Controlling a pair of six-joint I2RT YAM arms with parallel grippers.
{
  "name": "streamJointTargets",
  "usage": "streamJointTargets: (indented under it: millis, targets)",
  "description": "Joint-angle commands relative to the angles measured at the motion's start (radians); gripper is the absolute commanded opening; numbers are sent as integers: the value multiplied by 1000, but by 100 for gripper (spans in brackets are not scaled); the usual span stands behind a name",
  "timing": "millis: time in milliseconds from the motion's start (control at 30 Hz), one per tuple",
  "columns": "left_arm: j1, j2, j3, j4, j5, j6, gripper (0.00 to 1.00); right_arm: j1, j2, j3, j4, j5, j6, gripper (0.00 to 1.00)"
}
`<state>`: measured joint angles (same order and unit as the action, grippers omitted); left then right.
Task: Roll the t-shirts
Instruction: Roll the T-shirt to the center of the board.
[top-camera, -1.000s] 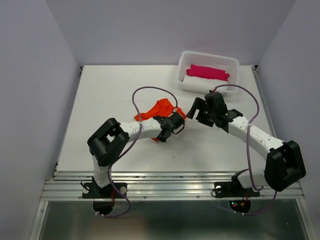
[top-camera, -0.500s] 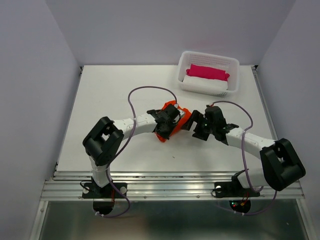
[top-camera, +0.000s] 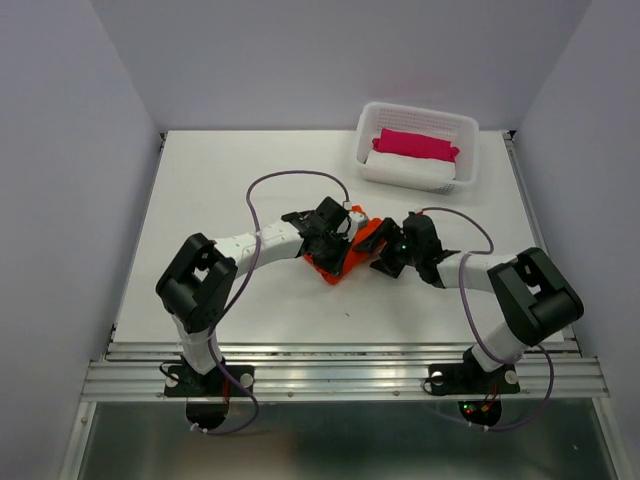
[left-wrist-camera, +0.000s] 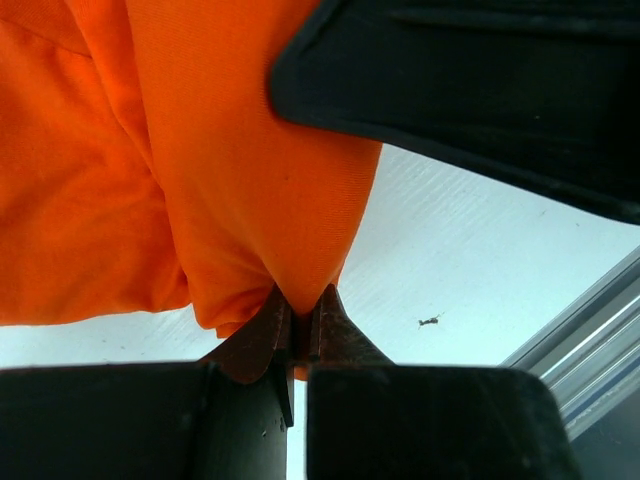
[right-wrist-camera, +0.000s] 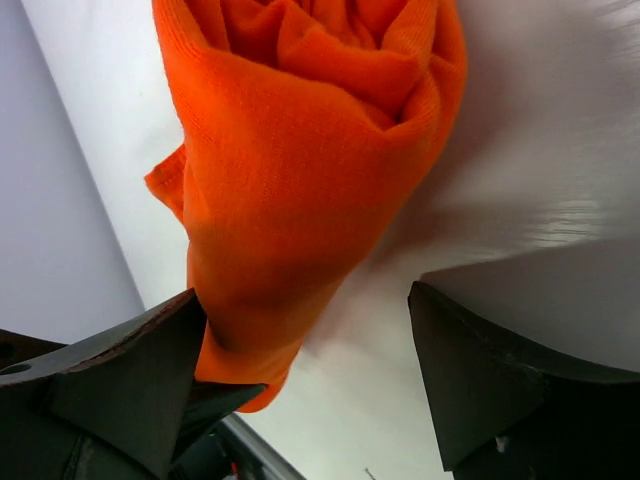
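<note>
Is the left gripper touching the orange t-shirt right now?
Touching. In the left wrist view the left gripper is pinched shut on a fold of the orange t-shirt.

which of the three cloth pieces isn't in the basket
The orange-red t-shirt, bunched on the table; the pink bundle and white bundle both sit inside the white basket.

Bright, even light; the t-shirt (left-wrist-camera: 200, 200) blurs close up, and the table (right-wrist-camera: 540, 120) glares.
</note>
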<state>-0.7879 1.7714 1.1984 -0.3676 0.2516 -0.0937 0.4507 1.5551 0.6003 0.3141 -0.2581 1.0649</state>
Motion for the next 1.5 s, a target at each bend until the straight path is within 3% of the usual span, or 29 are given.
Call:
streamJointTargets:
  millis: [0,167,433,600,700,800,833,933,967,1033,1067,1100,1133,1167,1233,1467]
  targets:
    - [1,-53,-14,24,51,14,0,-7,36,35,126,16,55,85]
    - [-1,-49,-20,24,38,9,0,-7,54,49,134,28,84,78]
    - [1,-38,-30,25,34,3,0,-7,20,38,125,85,104,87]
    - [1,-41,-33,25,35,2,0,-18,23,39,120,120,127,83]
    - [1,-41,-31,27,38,0,0,-18,48,55,112,132,126,74]
    - [1,-43,-31,27,38,-1,0,-18,77,78,98,128,119,59]
    - [1,-44,-33,27,38,-1,0,-18,80,87,97,128,118,48]
    - [1,-53,-42,27,34,-6,0,-18,94,108,70,126,92,33]
    - [1,-58,-45,25,31,-8,1,-18,97,119,60,125,83,22]
    - [1,-76,-56,19,8,-9,15,-18,109,148,24,117,58,11]
    - [1,-84,-56,9,-11,-9,38,-18,114,168,11,109,49,1]
    - [1,-102,-57,3,-23,-6,50,-18,125,180,-13,103,34,1]
    - [-1,-112,-56,-16,-35,-6,70,-18,129,193,-29,97,32,1]
    - [-1,-121,-51,-27,-64,-8,77,-18,132,203,-42,80,27,1]
    - [-4,-148,-40,-48,-90,-17,87,-18,140,236,-90,69,26,1]
    - [-83,-150,3,-86,-301,-43,94,-18,140,323,-202,34,43,1]
